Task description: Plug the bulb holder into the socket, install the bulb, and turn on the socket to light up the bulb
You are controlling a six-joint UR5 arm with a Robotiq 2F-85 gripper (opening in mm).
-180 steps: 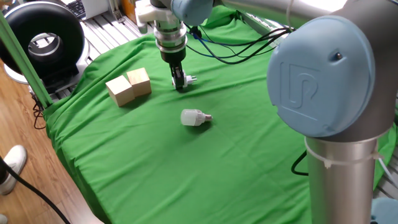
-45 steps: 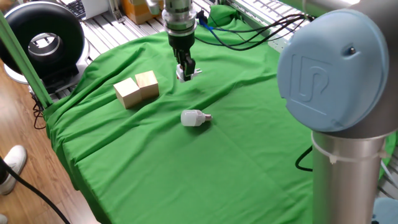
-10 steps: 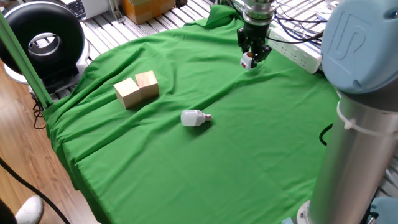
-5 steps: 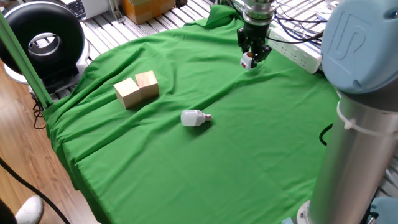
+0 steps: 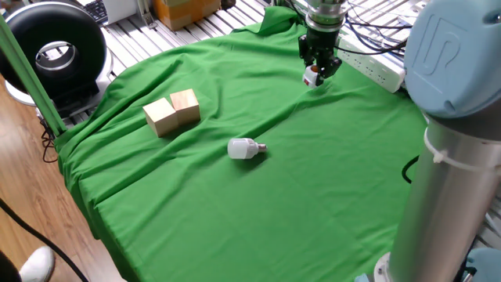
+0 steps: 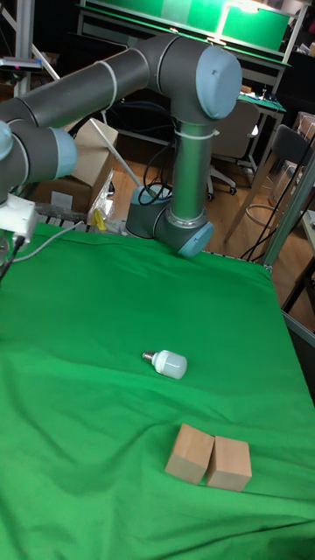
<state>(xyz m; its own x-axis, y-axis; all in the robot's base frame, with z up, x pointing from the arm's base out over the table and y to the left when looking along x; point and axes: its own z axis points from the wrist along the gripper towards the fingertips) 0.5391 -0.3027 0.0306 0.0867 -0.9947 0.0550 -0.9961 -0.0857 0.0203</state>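
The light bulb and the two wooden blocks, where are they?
bulb [image 5: 242, 147], fixed view, on its white body.
wooden blocks [image 5: 171, 111], fixed view, where the two blocks touch.

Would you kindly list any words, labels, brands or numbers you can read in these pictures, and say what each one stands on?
"UR": embossed logo on the blue joint cap of the robot arm, partly cut off at the frame edge.
Nothing readable shows on the bulb, the socket, the bulb holder or the wooden blocks.
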